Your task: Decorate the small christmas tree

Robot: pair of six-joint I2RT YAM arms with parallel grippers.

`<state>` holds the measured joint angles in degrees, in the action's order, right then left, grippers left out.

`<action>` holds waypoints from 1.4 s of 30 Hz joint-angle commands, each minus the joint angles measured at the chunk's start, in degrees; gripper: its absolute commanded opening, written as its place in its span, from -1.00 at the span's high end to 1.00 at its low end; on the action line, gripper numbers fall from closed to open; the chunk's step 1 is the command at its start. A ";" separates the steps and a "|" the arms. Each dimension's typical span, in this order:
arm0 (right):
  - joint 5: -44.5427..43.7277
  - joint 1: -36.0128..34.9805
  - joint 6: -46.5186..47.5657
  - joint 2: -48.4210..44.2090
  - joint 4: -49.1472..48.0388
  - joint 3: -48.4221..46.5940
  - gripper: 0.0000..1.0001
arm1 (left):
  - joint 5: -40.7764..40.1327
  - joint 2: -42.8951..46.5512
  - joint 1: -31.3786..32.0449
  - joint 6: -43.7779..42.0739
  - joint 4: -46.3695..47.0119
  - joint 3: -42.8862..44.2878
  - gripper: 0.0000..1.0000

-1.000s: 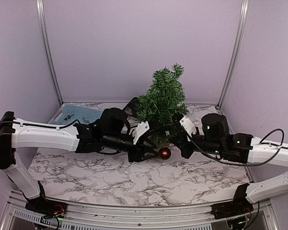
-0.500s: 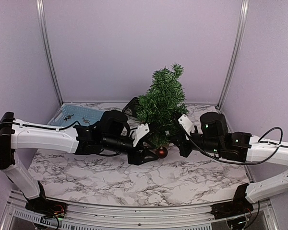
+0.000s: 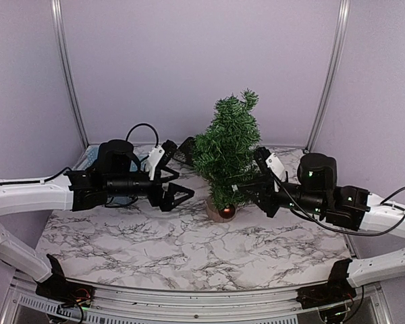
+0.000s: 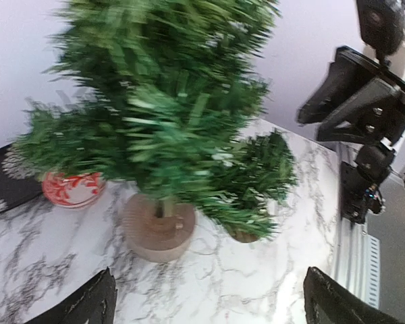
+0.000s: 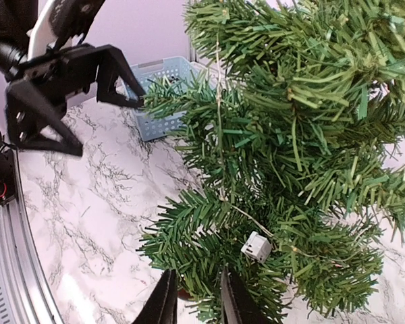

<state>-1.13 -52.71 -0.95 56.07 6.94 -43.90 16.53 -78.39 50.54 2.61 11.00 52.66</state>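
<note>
The small christmas tree (image 3: pixel 227 145) stands upright at mid-table on its tan stump (image 4: pixel 158 231). A dark red ball (image 3: pixel 227 212) hangs from a low front branch beside the stump and shows as a red spot (image 5: pixel 183 294) in the right wrist view. My left gripper (image 3: pixel 179 186) is open wide, left of the tree and apart from it, with only bare marble between its fingertips (image 4: pixel 88 307). My right gripper (image 3: pixel 246 193) is at the tree's lower right. Its jaws stand narrowly open (image 5: pixel 197 304) with green needles in the gap. A small white cube (image 5: pixel 258 247) on a thin wire sits in the branches.
A red-and-white ornament (image 4: pixel 73 188) lies on the table behind the tree, beside a black patterned item (image 3: pixel 185 150). A blue basket (image 5: pixel 163 94) sits at the back left corner. Purple walls with metal posts close off the back.
My left gripper let go of the red ball, opened wide and drew back left. The ball now hangs on the low branch. My right gripper's jaws have parted slightly.
</note>
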 commanded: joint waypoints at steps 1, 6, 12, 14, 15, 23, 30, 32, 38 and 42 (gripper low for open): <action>0.32 0.35 -0.96 -2.62 1.60 -0.71 0.49 | -7.33 5.49 -6.27 5.58 2.44 -2.74 -0.98; -1.06 1.10 -1.20 -4.78 1.85 -0.10 0.07 | -14.54 8.66 -17.12 9.35 -1.57 -3.17 -0.98; -1.30 4.15 -1.67 -6.36 0.92 0.23 -0.55 | -26.57 3.77 -28.48 11.19 -14.94 3.04 -0.98; -1.04 5.53 -1.76 -6.41 0.74 0.01 -0.63 | -27.05 1.30 -32.07 10.78 -17.74 5.21 -0.98; -0.51 6.25 -1.89 -6.42 0.69 -0.23 -0.65 | -27.53 -0.14 -33.90 11.02 -19.18 6.50 -0.98; 12.10 15.13 -3.79 -5.38 -0.75 -0.66 -0.72 | -19.98 -12.94 -44.68 16.36 -25.41 14.94 -0.86; 18.12 18.52 -4.04 -4.53 -1.23 -0.57 -0.71 | -18.56 -26.33 -45.58 8.48 -36.54 25.44 -0.35; 18.72 18.77 -3.98 -4.48 -1.42 -0.49 -0.71 | -18.59 -28.03 -46.40 6.79 -37.40 25.85 -0.31; 20.17 18.95 -3.91 -4.08 -1.92 -0.46 -0.71 | -17.19 -33.07 -47.29 1.81 -39.45 29.44 -0.26; 20.83 18.94 -3.80 -3.20 -2.39 -0.65 -0.69 | -18.91 -36.64 -47.40 -0.22 -41.32 32.00 -0.14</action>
<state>17.89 -34.30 -4.49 52.14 6.37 -43.62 -1.98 -112.18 3.31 6.33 -26.37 81.78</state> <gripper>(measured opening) 0.848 0.596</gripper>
